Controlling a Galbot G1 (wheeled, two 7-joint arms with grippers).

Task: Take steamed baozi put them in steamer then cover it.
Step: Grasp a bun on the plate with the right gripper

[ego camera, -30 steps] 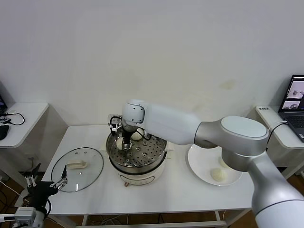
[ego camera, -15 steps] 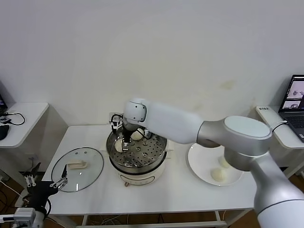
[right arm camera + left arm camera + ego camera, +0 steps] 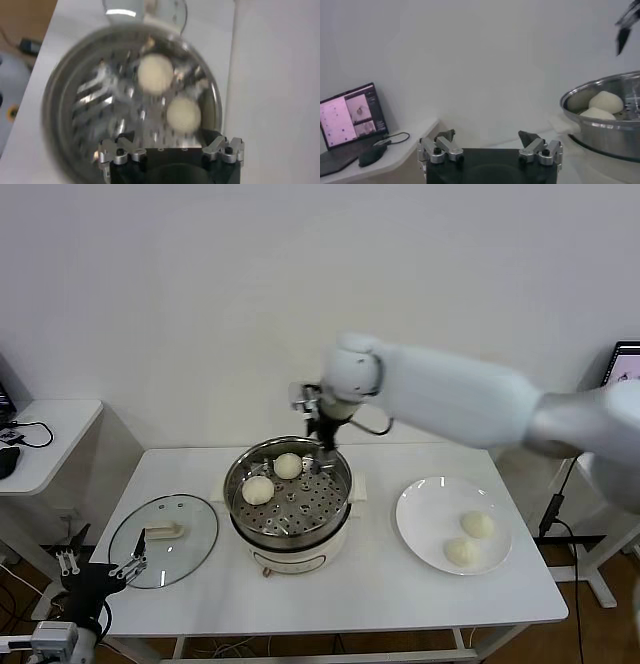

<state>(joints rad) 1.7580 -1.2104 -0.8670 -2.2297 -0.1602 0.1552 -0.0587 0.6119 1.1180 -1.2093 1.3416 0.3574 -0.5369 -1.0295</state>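
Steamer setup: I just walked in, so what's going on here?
The robot is loading baozi into the steamer. Two baozi sit on its perforated floor; two more wait on the plate. The right end effector hangs open and empty above the steamer's back rim. The left end effector is parked, open, beside the cover, which lies on the table.

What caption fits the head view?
Right tool open above steamer holding two baozi; two more on plate, lid aside.
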